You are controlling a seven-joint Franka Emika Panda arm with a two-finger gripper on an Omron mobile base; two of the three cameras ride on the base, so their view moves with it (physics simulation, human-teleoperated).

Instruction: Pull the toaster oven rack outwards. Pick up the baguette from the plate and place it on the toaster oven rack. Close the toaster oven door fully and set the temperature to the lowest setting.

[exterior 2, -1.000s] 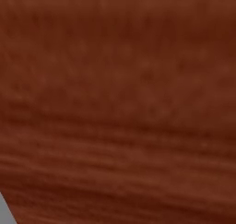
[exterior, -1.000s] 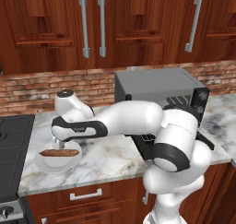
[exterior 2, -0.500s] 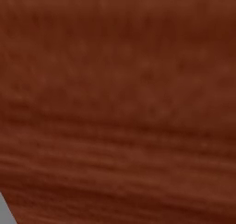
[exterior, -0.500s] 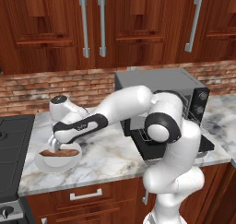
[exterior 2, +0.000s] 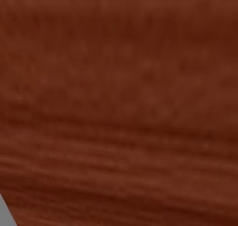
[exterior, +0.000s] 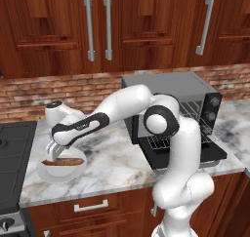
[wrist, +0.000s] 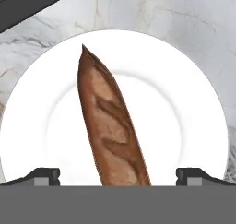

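Golden-brown baguette [wrist: 113,131]: lying across the middle of the white plate [exterior: 51,173], pointed tip aimed away from the hand camera, near end running down between the finger tips.
Plate: sitting on the marble counter [exterior: 112,160] near its left end, close to the front edge, just beside the dark stovetop [exterior: 14,153].
Gripper [exterior: 53,152]: hanging directly over the loaf, jaws spread wide, one on each side of the bread, gripping nothing.
Step in hand: judging by the pose, lining up for the baguette pick-up; grasp not yet made.
Toaster oven [exterior: 176,109]: standing well apart to the right, toaster oven door [exterior: 195,155] lying down flat, toaster oven rack [exterior: 168,139] showing drawn out over it.
Next move: probably lowering straight down, then closing across the loaf's narrow width.
Room: bare marble between plate and oven giving a free carry path; keeping clear of the door's front edge and the cavity's top lip when reaching the rack.
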